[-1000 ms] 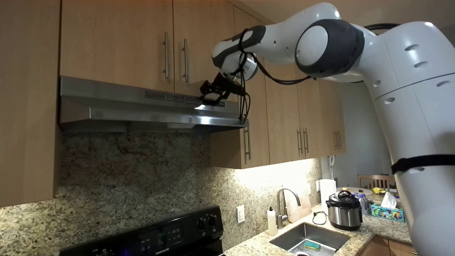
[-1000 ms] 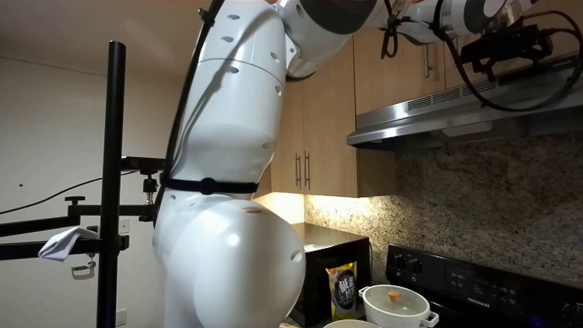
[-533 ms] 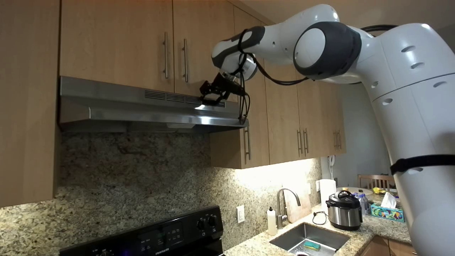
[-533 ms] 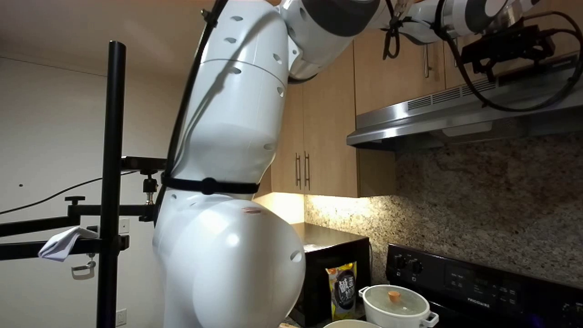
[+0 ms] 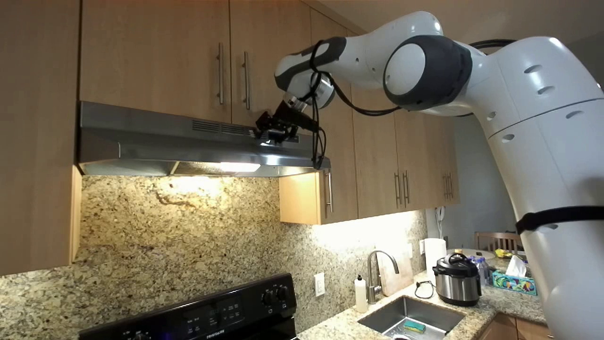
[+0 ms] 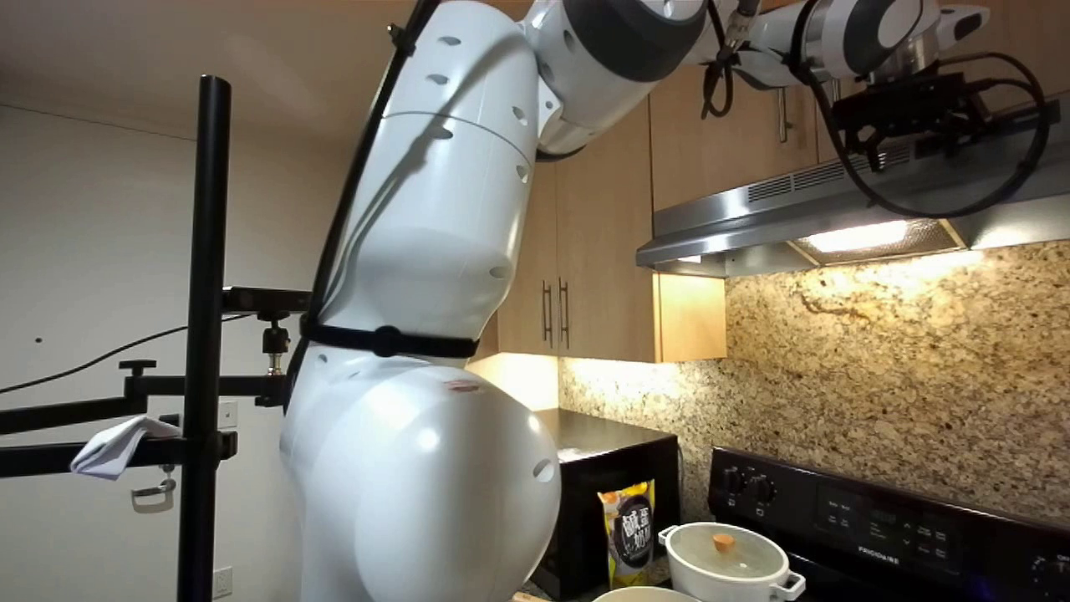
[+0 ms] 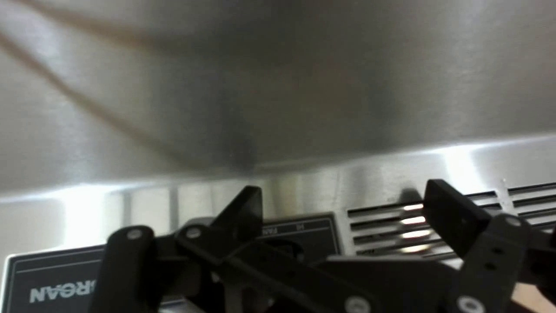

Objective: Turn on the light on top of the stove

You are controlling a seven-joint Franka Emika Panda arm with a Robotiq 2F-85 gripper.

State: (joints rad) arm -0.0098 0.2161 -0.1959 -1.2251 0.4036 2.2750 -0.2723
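Observation:
The steel range hood hangs over the black stove. The light under the hood is lit; it also shows lit in an exterior view. The hood's black control panel shows upside down in the wrist view, with FAN and HI lettering and a dark knob or switch partly hidden by a finger. My gripper is open and empty in front of the panel and vent slots. In an exterior view my gripper is at the hood's front face. Whether a finger touches the hood I cannot tell.
Wood cabinets with bar handles stand directly above the hood. Loose cables hang from the wrist near the hood. A white pot with a lid stands at the stove. A sink and pressure cooker are on the counter.
The hood light was dark and is now lit, brightening the backsplash. My gripper has shifted slightly left in both exterior views, and the arm's elbow has come down a little.

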